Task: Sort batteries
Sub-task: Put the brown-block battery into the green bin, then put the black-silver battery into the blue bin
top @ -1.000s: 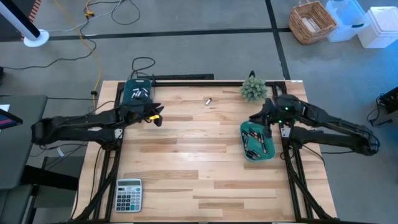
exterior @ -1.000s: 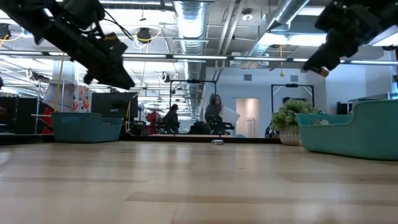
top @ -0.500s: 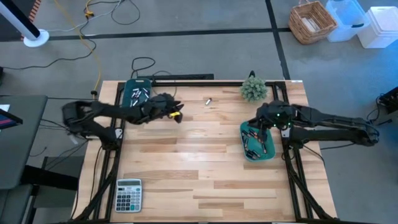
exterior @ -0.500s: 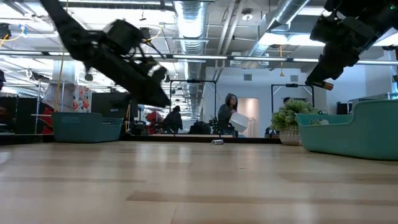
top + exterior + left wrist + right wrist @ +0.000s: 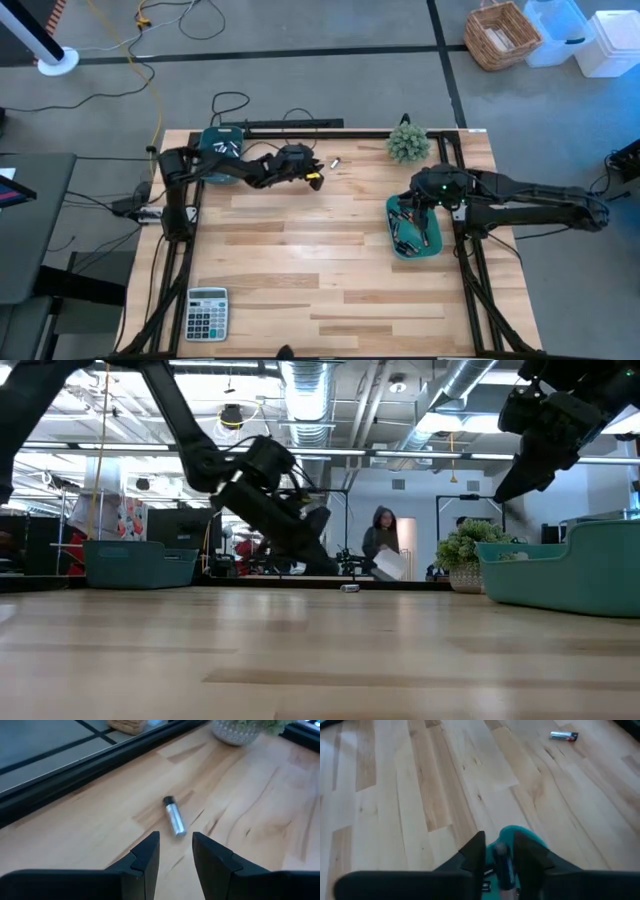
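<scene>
1. One loose battery (image 5: pixel 335 162) is seen lying flat on the table (image 5: pixel 320 270) near its far edge, between the dark bin (image 5: pixel 221 150) at the far left corner and the small potted plant (image 5: pixel 407 142) at the far right.
2. The left gripper (image 5: pixel 315 180) is held just short of that battery, above the boards; in the left wrist view its two fingers (image 5: pixel 146 857) are parted with nothing between them, and the battery (image 5: pixel 172 817) lies just ahead of the tips.
3. Several batteries are seen in the dark bin, which sits against the table's far left corner behind the left arm.
4. The teal tray (image 5: pixel 414 230) is placed close to the right edge of the table, and a heap of batteries (image 5: pixel 408 228) is held in it.
5. The right gripper (image 5: pixel 420 200) is poised over the far end of the teal tray. In the right wrist view a battery (image 5: pixel 502 865) is seen between its fingers (image 5: pixel 472 855), above the tray's rim (image 5: pixel 520 832); whether it is gripped or loose cannot be told.
6. A grey calculator (image 5: pixel 207 313) rests at the near left corner, well apart from both arms.
7. Bare wood is left across the middle and near right of the table.
8. Beyond the far edge, in the low view, a person (image 5: pixel 384 550) is seen in the room behind.
</scene>
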Robot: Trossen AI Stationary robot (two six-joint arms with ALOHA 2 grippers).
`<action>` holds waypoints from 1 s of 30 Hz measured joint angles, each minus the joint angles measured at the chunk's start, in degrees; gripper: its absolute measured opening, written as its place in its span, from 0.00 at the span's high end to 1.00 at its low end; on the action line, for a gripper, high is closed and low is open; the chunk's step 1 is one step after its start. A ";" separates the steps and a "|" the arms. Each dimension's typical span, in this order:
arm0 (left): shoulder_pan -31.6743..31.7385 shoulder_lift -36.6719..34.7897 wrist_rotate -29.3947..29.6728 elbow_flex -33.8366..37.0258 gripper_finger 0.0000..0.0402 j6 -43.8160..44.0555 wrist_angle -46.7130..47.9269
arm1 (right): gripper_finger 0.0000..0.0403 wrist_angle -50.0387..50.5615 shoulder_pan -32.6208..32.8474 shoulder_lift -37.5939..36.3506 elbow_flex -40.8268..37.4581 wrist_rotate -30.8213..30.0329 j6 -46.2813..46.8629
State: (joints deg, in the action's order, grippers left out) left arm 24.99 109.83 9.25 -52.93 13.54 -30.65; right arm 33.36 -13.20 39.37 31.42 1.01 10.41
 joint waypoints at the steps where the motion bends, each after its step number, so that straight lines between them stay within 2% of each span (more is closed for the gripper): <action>1: 0.15 0.83 -0.57 -1.03 0.72 -0.02 0.14 | 0.70 0.03 0.22 -0.01 0.00 -0.07 0.20; 3: 0.49 2.56 -2.24 -3.69 0.72 0.02 0.71 | 0.63 0.21 0.70 0.01 0.00 -0.40 0.62; 6: 0.55 2.88 -1.53 -6.30 0.72 -0.23 7.06 | 0.54 0.34 1.45 0.01 0.00 -1.36 1.22; 10: 0.39 2.73 -0.97 -7.46 0.72 -1.08 6.08 | 0.48 0.46 1.58 0.00 0.00 -1.95 1.61; 17: 0.48 2.79 -1.06 -10.65 0.72 -2.67 12.62 | 0.49 0.48 1.56 0.01 0.00 -2.66 1.67; 26: 1.38 2.79 -1.08 -21.94 0.62 -9.43 29.39 | 0.51 0.46 1.56 0.01 0.00 -2.66 1.60; 30: 2.21 2.79 -3.88 -25.05 0.60 -10.94 33.97 | 0.51 0.46 1.56 0.01 0.00 -2.63 1.59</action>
State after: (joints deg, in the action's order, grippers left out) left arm 27.20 112.62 5.37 -77.98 2.60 3.32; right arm 33.82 -11.64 39.38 31.42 -1.63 12.00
